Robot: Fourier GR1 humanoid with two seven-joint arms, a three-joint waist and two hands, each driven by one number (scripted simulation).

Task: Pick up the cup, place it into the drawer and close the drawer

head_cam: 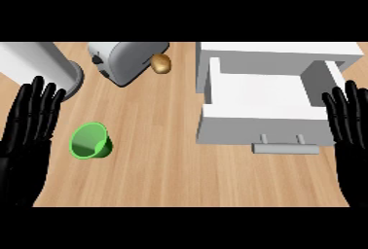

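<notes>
Cup (pixel 90 141): the green one sits on the wooden counter (pixel 165 165) at the left, seemingly tipped on its side with its mouth facing the view, though the angle makes that hard to settle. Nothing holds it. Just to its left, the left hand (pixel 28 126) rests at the view's edge, fingers straight and spread upward, apart from the cup and grasping nothing.

Further back, a pale cylinder (pixel 39 61) stands in the far left corner, and a grey toaster (pixel 126 61) lies beside it with a small brown item (pixel 161 63), perhaps a potato, touching its right end.

To the right, the white drawer (pixel 262 121) is pulled open, its inside bare, its handle (pixel 285 147) toward the robot. At the far right edge the right hand (pixel 348 119) rests, fingers straight and relaxed, holding nothing.

So by my reading none of the task is done: the cup is not yet picked up, well apart from the drawer, and placing and closing both remain.
</notes>
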